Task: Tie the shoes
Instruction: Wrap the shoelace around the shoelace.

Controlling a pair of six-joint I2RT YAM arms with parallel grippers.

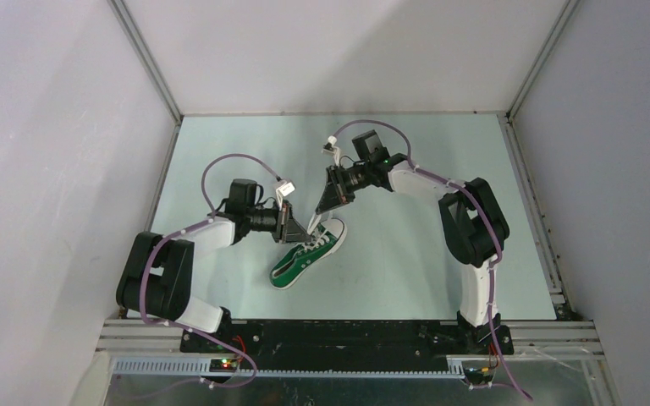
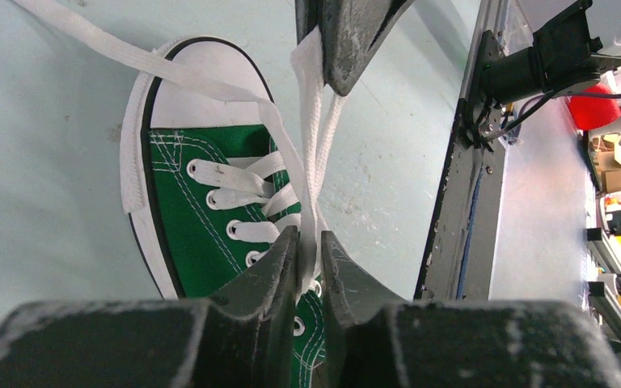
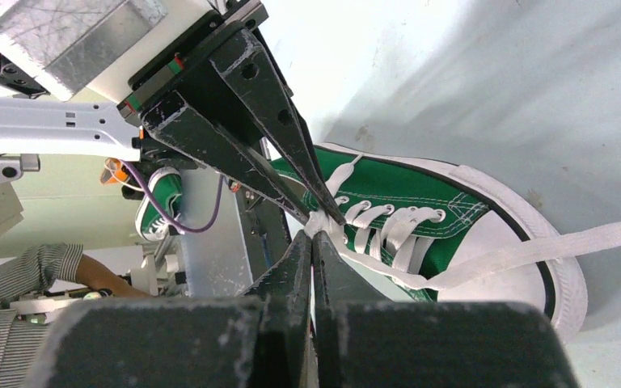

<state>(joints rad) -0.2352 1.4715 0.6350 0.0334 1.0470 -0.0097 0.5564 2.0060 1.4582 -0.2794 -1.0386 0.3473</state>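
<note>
The green shoe [image 1: 303,258] with a white toe cap lies on the pale table, toe pointing to the far right. Both grippers meet just above its laced throat. My right gripper [image 3: 311,236] is shut on a white lace [image 2: 311,145], which runs taut down to the eyelets; in the left wrist view it hangs from that gripper [image 2: 335,81]. My left gripper [image 2: 309,242] has its jaws narrowly apart, with the same lace running between them. Another lace strand [image 3: 582,238] trails loose across the toe cap and onto the table. The shoe's heel is clear of my fingers.
A dark metal rail [image 2: 453,202] borders the table at the near edge, with the arm bases [image 1: 347,334] behind it. Grey walls enclose the left, right and far sides. Both arms [image 1: 220,228] [image 1: 440,190] reach inward over the middle.
</note>
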